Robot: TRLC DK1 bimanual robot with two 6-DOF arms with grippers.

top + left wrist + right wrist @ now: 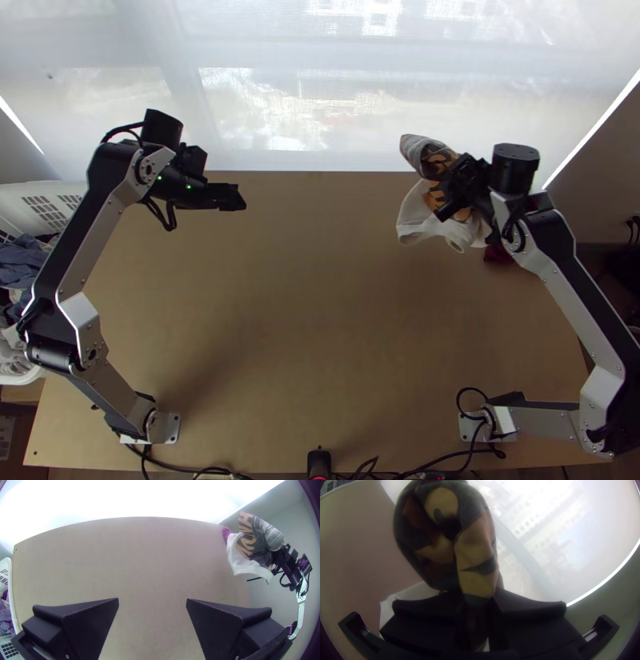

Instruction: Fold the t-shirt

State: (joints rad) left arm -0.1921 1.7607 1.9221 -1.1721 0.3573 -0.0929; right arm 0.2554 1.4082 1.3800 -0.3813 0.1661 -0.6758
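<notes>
Basket [72, 189] left of table [320, 320], clothes [20, 260] in it; blind [264, 104] behind table; t-shirt [420, 220] in right end effector [453, 196], over table's far right part; another cloth [498, 254] at table's far right.

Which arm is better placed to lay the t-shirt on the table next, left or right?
Right, I'd judge: the right gripper holds the bunched t-shirt, while the left gripper is open and empty across the table.
</notes>
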